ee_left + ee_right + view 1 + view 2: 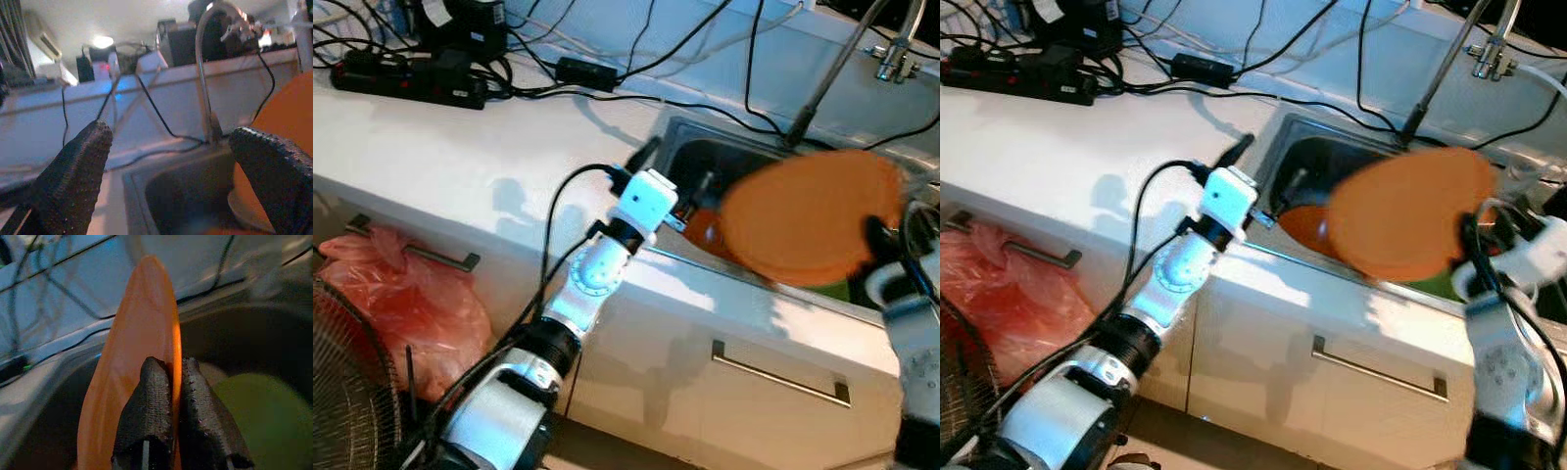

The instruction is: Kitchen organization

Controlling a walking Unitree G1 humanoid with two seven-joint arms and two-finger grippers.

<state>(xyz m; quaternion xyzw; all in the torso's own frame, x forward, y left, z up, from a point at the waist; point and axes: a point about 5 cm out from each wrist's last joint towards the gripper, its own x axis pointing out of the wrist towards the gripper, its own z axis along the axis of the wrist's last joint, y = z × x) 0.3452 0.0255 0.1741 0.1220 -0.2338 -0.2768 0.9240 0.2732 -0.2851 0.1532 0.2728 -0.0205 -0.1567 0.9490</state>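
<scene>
Head views show the sink (705,162) in the counter (460,157), and above it an orange plate (808,215) pinched at its rim by the right gripper (173,382). It looks stiff, light and smooth, so probably slippery; the rim is the sensible hold. Left gripper (171,161) hangs wide open, empty, at the sink's edge. No writing is legible.

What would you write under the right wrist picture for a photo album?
The robot's right hand pinches the rim of an orange plate over the dark sink, a green dish lying below.
</scene>
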